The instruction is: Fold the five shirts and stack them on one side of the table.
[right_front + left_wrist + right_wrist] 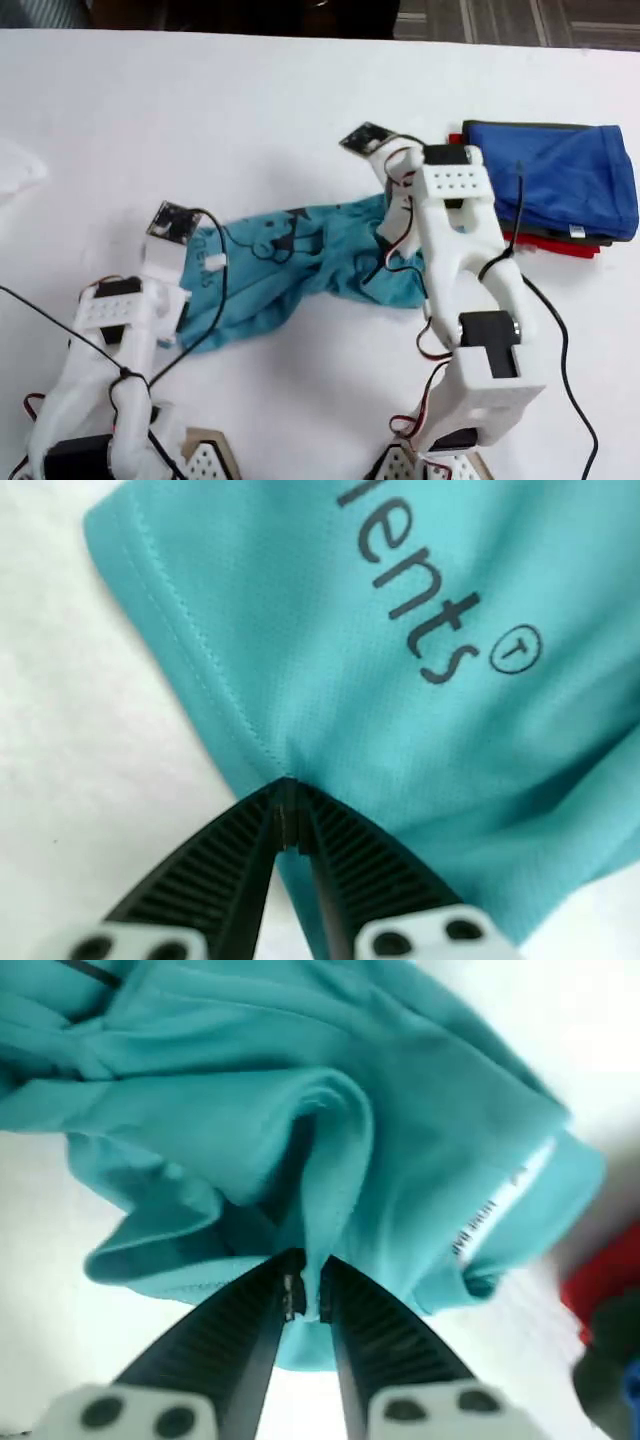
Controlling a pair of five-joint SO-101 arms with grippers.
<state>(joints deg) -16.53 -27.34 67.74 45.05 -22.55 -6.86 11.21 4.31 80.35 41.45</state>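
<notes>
Our left gripper (287,815) is clamped on the teal shirt (290,265) at its hem, and the right gripper (305,1295) pinches a fold at its other end. The shirt lies crumpled mid-table. The right arm (470,260) hides part of it. The folded stack (560,175) sits at the right side, blue on top with a red edge below, and we can't count the layers. White table (200,120), dark floor (300,12) behind.

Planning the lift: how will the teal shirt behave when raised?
Likely floppy: the teal shirt lies in soft folds, so its middle should sag between the left tool and right tool. Probably light: thin knit. Small pinches may slip.
</notes>
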